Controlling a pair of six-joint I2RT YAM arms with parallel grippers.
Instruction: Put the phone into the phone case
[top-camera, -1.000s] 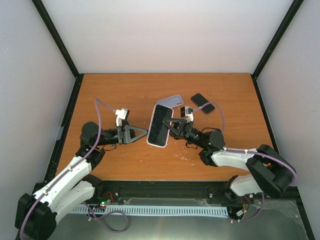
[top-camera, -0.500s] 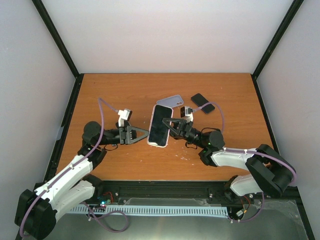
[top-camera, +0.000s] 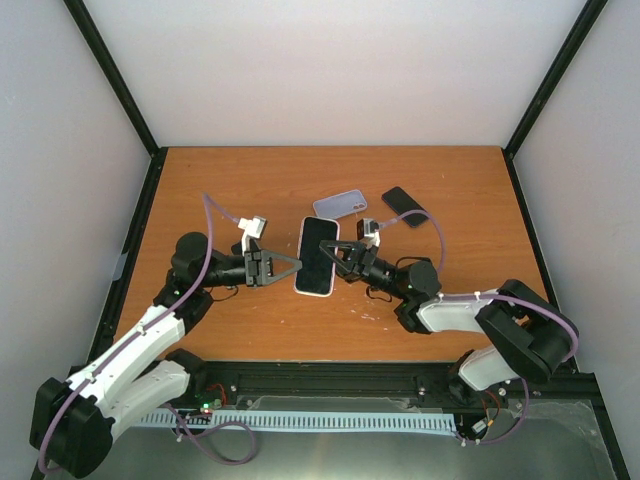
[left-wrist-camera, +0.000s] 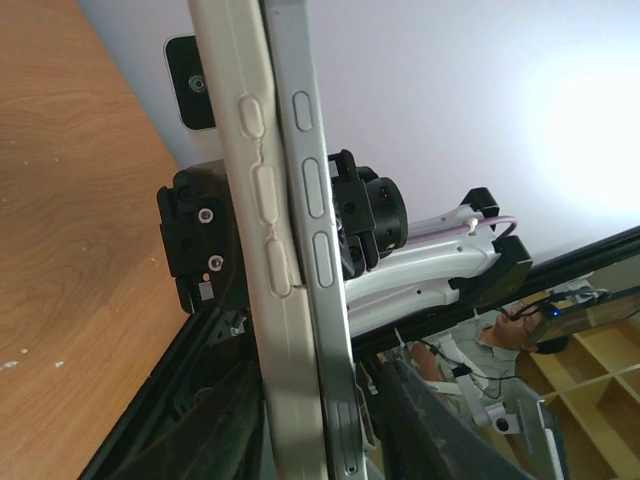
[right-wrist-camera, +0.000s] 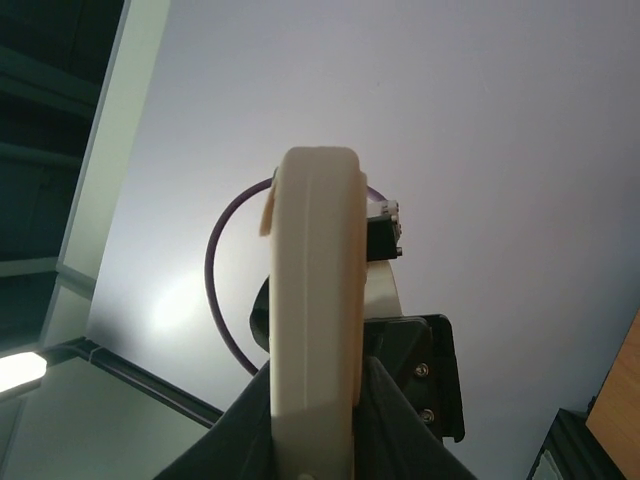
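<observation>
The phone (top-camera: 318, 252) is held off the table (top-camera: 250, 180) at the centre of the top view, screen up, with the left gripper (top-camera: 290, 266) at its 9 o'clock edge and the right gripper (top-camera: 338, 250) at its 3 o'clock edge. The left wrist view shows it only partly seated: the cream phone case (left-wrist-camera: 255, 200) and the grey metal edge of the phone run side by side, and the seam between them widens toward 12 o'clock. The right gripper is clamped across the case, its fingers (right-wrist-camera: 235, 450) tight against both faces. The left gripper's fingers (left-wrist-camera: 215, 440) straddle the pair, but I cannot tell whether they press on it. The phone looks rigid, smooth and fairly heavy, with glass that probably would not survive a drop. The case looks rubbery, so its lip should flex over a corner. A hold on the long edges seems safest, squeezing face to back near the open seam. A spare case (top-camera: 340, 204) lies at 1 o'clock and a dark phone (top-camera: 405, 206) at 2 o'clock.
</observation>
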